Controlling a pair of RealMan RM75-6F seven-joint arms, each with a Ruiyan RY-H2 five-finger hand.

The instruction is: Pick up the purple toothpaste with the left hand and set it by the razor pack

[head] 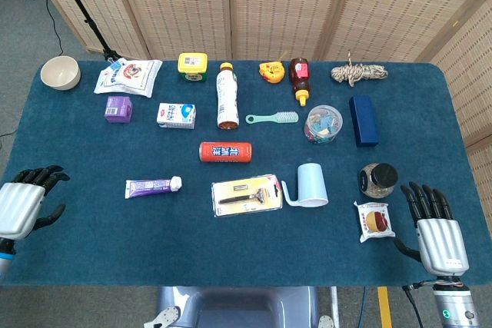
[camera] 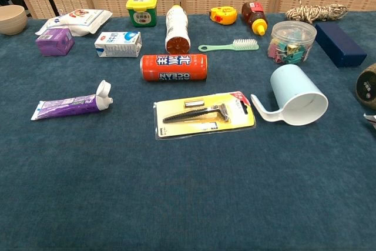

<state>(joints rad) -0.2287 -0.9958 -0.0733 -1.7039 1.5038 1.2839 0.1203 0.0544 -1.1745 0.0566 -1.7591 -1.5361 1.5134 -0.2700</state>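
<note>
Left hand [head: 23, 207]: at the near-left edge of the blue carpeted surface [head: 115, 251], fingers spread, holding nothing. It sits well left of the purple toothpaste tube with white cap [head: 153, 186] and does not touch it. Seen only in the head view; the chest view shows neither hand.

Right hand [head: 435, 228]: near-right corner, fingers extended and apart, empty. Judged idle, as the task names only the left hand.

Toothpaste tube: lies flat, cap pointing right toward the yellow-backed razor blister pack [head: 247, 194]. Bare cloth separates the two. Tube lying lengthwise left-right suggests a grasp from above, across its narrow width.

Around the goal: orange drink can on its side [head: 226, 151] just beyond the razor pack; pale blue plastic mug on its side [head: 310, 185] just right of it, handle toward the pack. The left side of the pack looks the freest place to set the tube.

Path from hand to tube: nothing lies between. Purple box [head: 118, 108] and small milk carton [head: 176, 115] are farther back, out of the way.
</note>
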